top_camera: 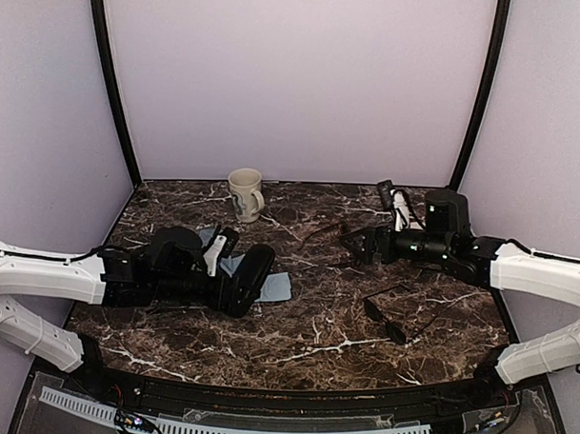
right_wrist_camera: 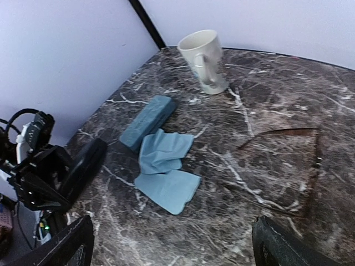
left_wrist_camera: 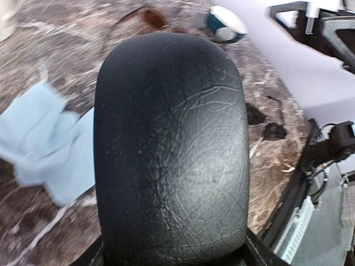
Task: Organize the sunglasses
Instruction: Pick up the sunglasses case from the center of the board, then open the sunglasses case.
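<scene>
Two sunglasses on the marble table [top_camera: 295,343].
Thin brown pair [right_wrist_camera: 288,132], arms unfolded; thicker black pair [top_camera: 386,320], dark-lensed. Left gripper [top_camera: 232,289] clamps black case [left_wrist_camera: 172,144]; right gripper [right_wrist_camera: 178,244] gapes empty.

Thin brown pair [top_camera: 323,233] lies mid-counter [top_camera: 295,341], arms unfolded. The chunkier black pair [top_camera: 386,320] sits front right, arms open too, well apart from it.

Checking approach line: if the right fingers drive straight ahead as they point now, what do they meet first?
Most likely the light blue cloth, lying ahead between the open right fingers; depth is hard to judge.
</scene>
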Tool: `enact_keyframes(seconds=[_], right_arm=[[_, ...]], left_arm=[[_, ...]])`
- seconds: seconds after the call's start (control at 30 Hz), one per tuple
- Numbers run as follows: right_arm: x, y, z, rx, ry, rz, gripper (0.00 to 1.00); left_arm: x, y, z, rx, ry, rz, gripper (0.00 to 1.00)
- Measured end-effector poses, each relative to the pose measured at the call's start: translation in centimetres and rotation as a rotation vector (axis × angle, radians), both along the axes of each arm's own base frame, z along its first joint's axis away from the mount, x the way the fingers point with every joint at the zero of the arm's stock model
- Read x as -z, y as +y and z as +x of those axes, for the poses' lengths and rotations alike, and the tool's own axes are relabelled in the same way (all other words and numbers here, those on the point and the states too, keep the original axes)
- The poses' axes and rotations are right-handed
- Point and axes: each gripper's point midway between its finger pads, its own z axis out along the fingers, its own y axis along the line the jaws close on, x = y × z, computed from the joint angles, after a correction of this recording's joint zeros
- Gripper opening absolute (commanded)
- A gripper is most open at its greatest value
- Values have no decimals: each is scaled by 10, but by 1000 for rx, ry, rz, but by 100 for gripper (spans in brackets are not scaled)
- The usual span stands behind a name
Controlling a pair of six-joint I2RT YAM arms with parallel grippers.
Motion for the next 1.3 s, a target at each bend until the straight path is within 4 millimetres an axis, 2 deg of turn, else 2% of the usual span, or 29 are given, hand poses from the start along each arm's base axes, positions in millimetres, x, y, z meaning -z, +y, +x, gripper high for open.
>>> enact_keyframes(seconds=[0.23,0.43,0.67,0.77,1.0,1.3], right_arm=[[-3,46,-26,-223,69,144,100],[-11,60,-35,-301,51,212,100],[-4,72,-40,-341,41,237,100],[-9,76,-44,-371,25,262,99],[-17,85,-70,-526,68,327,92],[-19,90,-78,-597,88,368,85]], left_arm=[[-18,-54,0,157,-4,-169,0],[-37,-77,-4,224,3,-305,0],[-66,-87,-8,260,-8,-438,0],[-67,-88,-9,265,3,-467,0],[-72,-92,-16,296,29,-531,0],[-79,-96,-20,326,50,-591,0]])
